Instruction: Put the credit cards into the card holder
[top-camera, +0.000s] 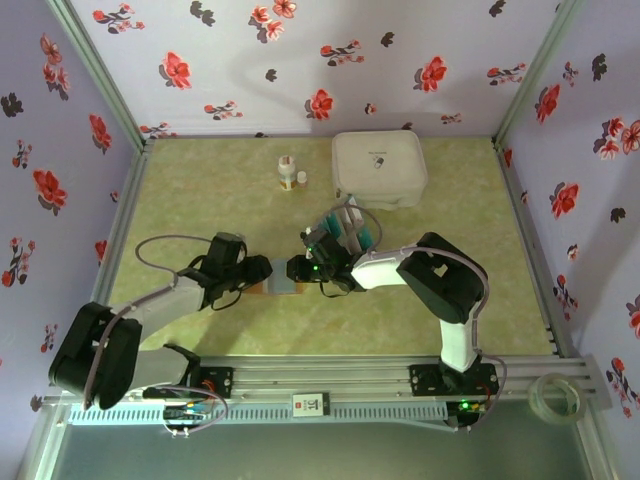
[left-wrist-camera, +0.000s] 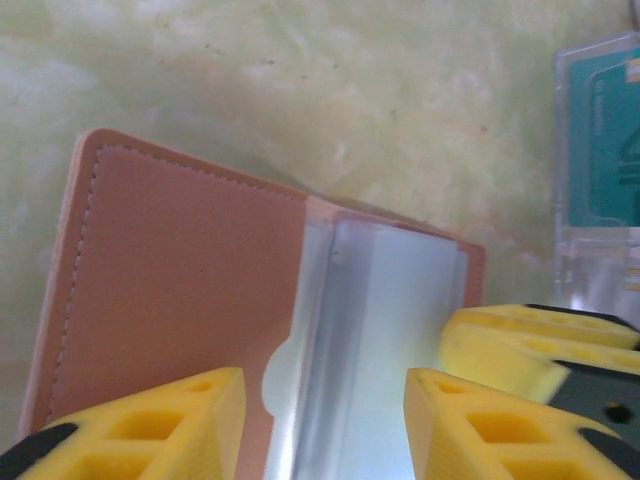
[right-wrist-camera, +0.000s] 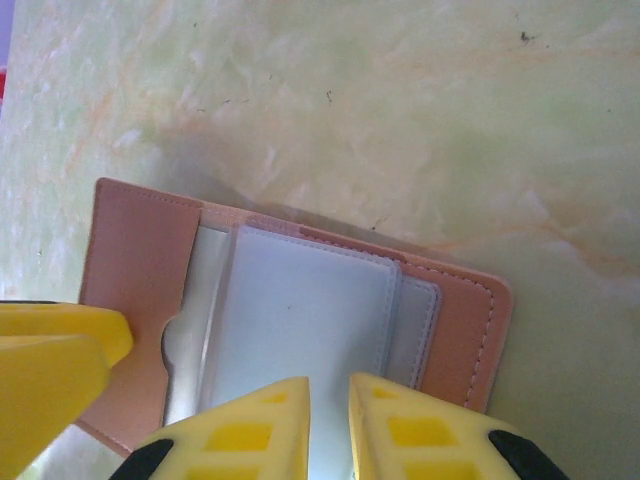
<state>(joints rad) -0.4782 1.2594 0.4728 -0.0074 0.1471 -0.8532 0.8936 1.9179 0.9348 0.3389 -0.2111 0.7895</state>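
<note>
Left arm (top-camera: 150, 305): white-grey links joined by bulky black joint housings; a grey cable is looped alongside.
Right arm (top-camera: 440, 285): same build, white-grey and black; small green lamps are seen lit at wrist and base.
Left gripper (left-wrist-camera: 322, 405), right gripper (right-wrist-camera: 329, 425): yellow fingers (left-wrist-camera: 165, 425), moulded with rectangular recesses, are mounted on black carriers.

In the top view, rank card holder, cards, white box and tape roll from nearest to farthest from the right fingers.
1. card holder, right by them, just left.
2. cards, a little behind, to the right.
3. white box, farther back, to the right.
4. tape roll, far right, at the near edge.
</note>
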